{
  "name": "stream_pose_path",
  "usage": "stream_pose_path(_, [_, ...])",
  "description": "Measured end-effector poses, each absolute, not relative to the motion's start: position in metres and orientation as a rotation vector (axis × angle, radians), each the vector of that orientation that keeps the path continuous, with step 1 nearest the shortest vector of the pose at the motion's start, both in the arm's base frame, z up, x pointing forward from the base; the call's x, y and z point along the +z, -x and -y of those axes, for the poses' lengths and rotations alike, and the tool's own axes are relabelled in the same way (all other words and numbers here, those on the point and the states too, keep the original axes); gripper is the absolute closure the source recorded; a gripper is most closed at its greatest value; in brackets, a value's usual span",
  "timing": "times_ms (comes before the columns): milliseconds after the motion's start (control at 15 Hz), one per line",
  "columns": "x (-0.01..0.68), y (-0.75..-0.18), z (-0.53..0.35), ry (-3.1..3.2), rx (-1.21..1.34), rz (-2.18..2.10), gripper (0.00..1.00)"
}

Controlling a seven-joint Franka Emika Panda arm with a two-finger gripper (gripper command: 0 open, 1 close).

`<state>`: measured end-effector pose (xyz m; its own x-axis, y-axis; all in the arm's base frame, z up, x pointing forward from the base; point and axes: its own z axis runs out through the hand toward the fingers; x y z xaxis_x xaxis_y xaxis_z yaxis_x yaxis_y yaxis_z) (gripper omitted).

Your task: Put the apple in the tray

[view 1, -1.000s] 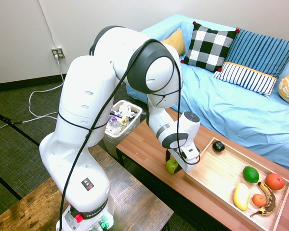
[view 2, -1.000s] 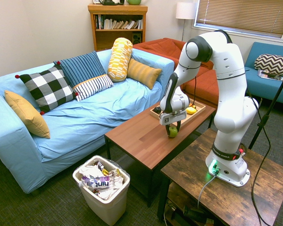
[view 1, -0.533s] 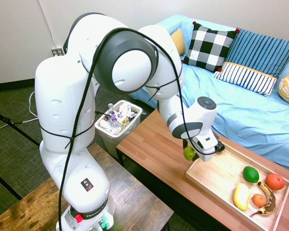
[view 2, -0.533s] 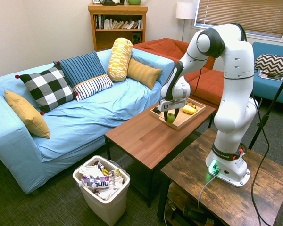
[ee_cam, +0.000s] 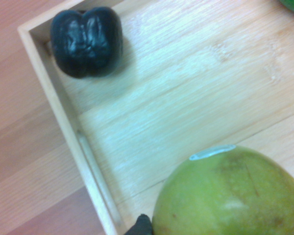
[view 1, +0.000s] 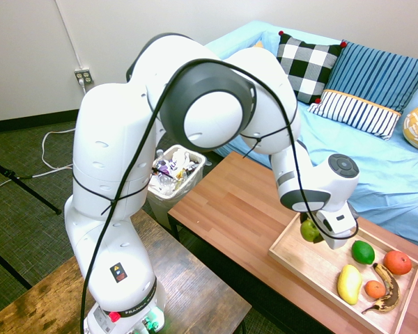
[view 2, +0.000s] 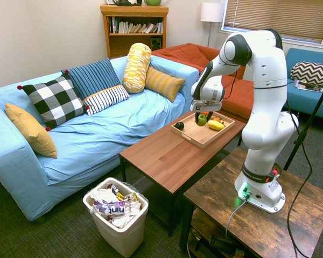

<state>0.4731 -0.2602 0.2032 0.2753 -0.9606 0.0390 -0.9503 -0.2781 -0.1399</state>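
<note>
1. Apple (view 1: pixel 308 230) held in closed jaws of the gripper (view 1: pixel 313 235), hanging above the tray (view 1: pixel 313 268) near its table-centre end.
2. Step in hand: carry over the tray. Next, judged: lower onto bare wood, release.
3. Wrist and second exterior views show the dark wrinkled fruit (ee_cam: pixel 86 40) in the tray corner; first exterior view hides it, and alone shows the lime (view 1: pixel 363 252).

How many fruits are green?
2. The apple is held in the claw over the tray. A darker lime-like fruit lies in the tray beside the orange one. The arm may hide others.
</note>
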Motion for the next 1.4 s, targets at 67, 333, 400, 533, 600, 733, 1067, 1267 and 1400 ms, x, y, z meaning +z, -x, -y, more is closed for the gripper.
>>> stream_pose_path(67, [0.197, -0.478, 0.268, 2.427, -0.179, -1.845, 1.0])
stream_pose_path(333, [0.165, -0.481, 0.302, 2.414, -0.159, -1.888, 1.0])
stream_pose_path(400, [0.157, -0.481, 0.307, 2.414, -0.15, -1.89, 1.0])
stream_pose_path(533, [0.142, -0.484, 0.31, 2.409, -0.142, -1.892, 1.0])
stream_pose_path(600, [0.134, -0.485, 0.311, 2.41, -0.136, -1.893, 1.0])
stream_pose_path(733, [0.122, -0.484, 0.313, 2.414, -0.12, -1.897, 1.0])
stream_pose_path(1067, [0.114, -0.483, 0.317, 2.421, -0.12, -1.871, 0.0])
stream_pose_path(1267, [0.114, -0.484, 0.316, 2.429, -0.12, -1.855, 0.0])
stream_pose_path(1400, [0.113, -0.486, 0.311, 2.428, -0.112, -1.845, 0.0])
